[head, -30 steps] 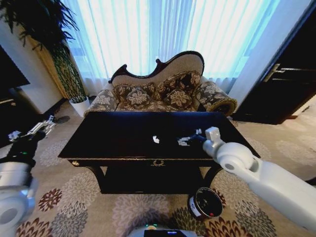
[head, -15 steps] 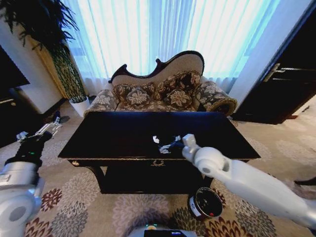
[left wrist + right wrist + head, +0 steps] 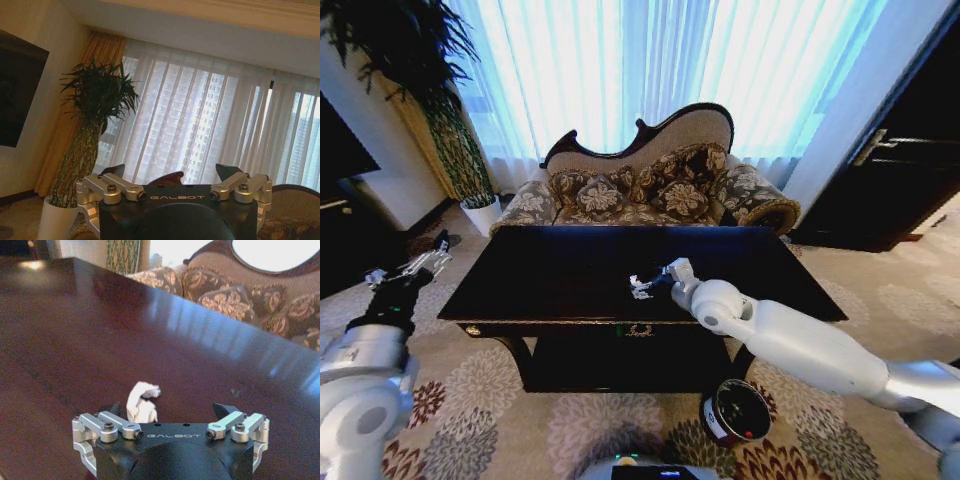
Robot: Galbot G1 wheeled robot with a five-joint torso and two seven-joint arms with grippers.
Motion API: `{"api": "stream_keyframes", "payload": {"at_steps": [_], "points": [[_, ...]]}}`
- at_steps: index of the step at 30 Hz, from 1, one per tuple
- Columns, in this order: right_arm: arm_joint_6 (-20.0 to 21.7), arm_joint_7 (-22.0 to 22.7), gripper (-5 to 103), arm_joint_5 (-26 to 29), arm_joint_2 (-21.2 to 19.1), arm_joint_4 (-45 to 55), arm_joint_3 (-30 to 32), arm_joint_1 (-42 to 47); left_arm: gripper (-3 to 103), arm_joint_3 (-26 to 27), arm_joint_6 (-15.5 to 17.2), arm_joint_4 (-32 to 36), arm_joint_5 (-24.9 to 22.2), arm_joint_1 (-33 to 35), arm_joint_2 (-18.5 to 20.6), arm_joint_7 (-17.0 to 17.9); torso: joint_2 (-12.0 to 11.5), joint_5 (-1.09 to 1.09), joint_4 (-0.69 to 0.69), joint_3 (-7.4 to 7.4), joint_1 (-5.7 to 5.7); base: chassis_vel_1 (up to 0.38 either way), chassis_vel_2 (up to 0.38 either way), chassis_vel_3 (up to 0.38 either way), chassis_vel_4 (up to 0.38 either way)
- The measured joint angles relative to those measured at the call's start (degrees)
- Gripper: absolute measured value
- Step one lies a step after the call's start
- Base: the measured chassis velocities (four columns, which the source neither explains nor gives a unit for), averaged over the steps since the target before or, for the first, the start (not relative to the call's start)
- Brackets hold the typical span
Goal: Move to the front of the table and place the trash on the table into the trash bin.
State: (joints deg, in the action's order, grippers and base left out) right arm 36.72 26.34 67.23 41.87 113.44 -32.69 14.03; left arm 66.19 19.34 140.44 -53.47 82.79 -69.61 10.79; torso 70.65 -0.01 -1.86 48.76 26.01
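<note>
Right hand (image 3: pixel 638 286) open over paper scrap (image 3: pixel 142 403) on table (image 3: pixel 540 270)

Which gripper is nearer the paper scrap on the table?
Right. The right gripper hovers at the paper scrap, jaws open. The left gripper is off the table's left end.

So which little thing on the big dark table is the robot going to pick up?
Find the big glossy black table in front of the patterned sofa. Near its middle, just ahead of the right tool, lies a small crumpled white paper scrap. It is the one bright white lump on the dark shiny top, sitting between the tool's open fingers.
</note>
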Motion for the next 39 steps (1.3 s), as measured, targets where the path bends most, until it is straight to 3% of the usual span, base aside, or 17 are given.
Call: {"api": "stream_keyframes", "payload": {"at_steps": [4, 13, 36, 39], "points": [[0.76, 0.66, 100, 4.98, -0.20, -0.25, 1.00, 0.35, 100, 0.34, -0.03, -0.23, -0.03, -0.04, 0.53, -0.03, 0.01, 0.01, 0.00, -0.01, -0.01, 0.000, 0.000, 0.000, 0.000], [0.80, 0.19, 100, 7.77, -1.32, 0.81, 2.17, 0.84, 100, -0.70, -0.06, -0.28, 0.30, -0.24, 0.16, -0.08, 0.01, 0.00, -0.01, -0.01, -0.01, 0.000, 0.000, 0.000, 0.000], [-1.06, -1.97, 101, 7.84, 0.44, -1.54, 0.20, -1.41, 100, -0.39, -0.16, -0.27, 0.50, -0.10, 0.78, -0.23, 0.01, 0.00, 0.00, -0.01, -0.01, 0.000, 0.000, 0.000, 0.000], [-1.05, -2.24, 93, 7.28, 0.46, -1.84, 0.13, -1.41, 100, -0.67, -0.16, -0.33, 0.60, -0.14, 0.76, -0.23, 0.01, 0.00, 0.00, -0.01, 0.00, 0.000, 0.000, 0.000, 0.000]]}}
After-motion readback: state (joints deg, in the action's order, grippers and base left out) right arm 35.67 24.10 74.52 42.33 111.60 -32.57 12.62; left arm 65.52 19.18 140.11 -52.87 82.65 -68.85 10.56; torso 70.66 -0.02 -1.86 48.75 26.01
